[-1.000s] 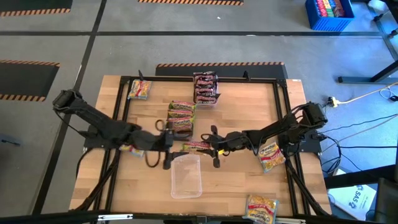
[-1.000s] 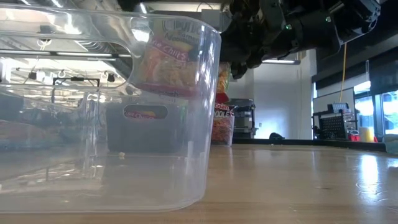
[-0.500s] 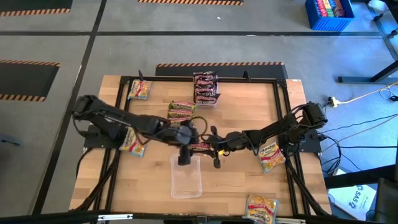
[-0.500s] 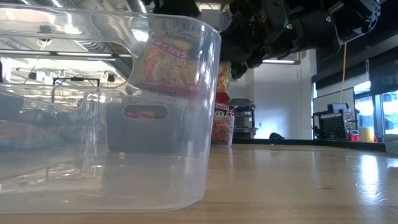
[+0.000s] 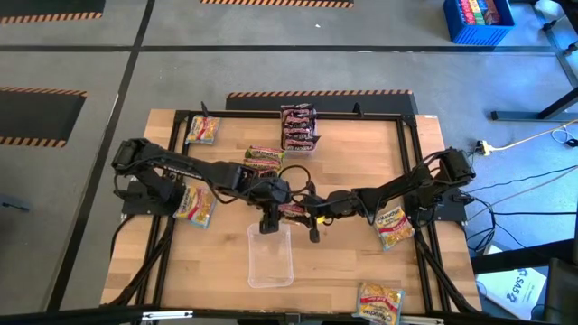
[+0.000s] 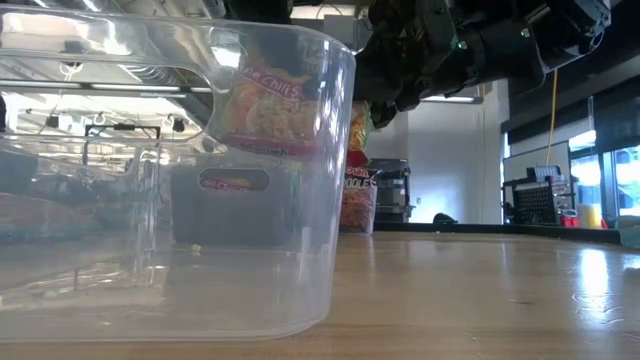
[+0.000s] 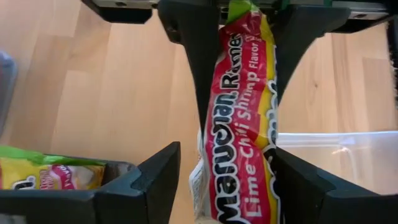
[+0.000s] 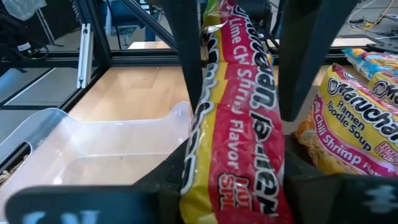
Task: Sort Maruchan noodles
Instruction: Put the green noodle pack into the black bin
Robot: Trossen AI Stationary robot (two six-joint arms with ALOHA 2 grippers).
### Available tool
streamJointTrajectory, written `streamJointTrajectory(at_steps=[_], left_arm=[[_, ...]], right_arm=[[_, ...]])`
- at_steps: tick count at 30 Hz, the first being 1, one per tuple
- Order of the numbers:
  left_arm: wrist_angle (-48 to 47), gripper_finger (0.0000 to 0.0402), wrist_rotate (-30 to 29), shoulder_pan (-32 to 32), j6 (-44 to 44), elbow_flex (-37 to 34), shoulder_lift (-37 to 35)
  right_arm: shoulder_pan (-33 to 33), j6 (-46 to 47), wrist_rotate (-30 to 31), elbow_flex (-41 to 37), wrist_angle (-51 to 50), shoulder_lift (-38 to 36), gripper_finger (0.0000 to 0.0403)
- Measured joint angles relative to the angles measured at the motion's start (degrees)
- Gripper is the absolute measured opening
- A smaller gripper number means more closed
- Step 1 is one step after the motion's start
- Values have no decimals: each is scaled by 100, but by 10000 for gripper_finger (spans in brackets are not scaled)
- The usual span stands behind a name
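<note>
Above the table's middle, the left gripper (image 5: pixel 269 219) and the right gripper (image 5: pixel 312 217) meet over a noodle packet (image 5: pixel 291 211) (Lime Chili Shrimp, on its red-and-yellow wrapper). Both sets of fingers are around it, one still closing from 9 o'clock, one clasping it from 3 o'clock. A clear tray (image 5: pixel 271 259) lies just beyond at 6 o'clock; other packets (image 5: pixel 263 159) sit at 12.
</note>
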Motion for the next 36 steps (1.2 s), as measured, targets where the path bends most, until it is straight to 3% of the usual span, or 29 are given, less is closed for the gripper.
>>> streamJointTrajectory(at_steps=[9,15,29,36], left_arm=[[-33,144,294,-1,7,-11,75],[-43,134,584,7,7,-6,167],[-166,96,569,36,12,-4,214],[-190,92,567,47,-12,-15,188]], right_arm=[[2,0,-6,2,26,0,101],[4,4,39,7,35,2,102],[8,10,100,341,-523,7,103],[2,4,553,382,-464,-40,161]])
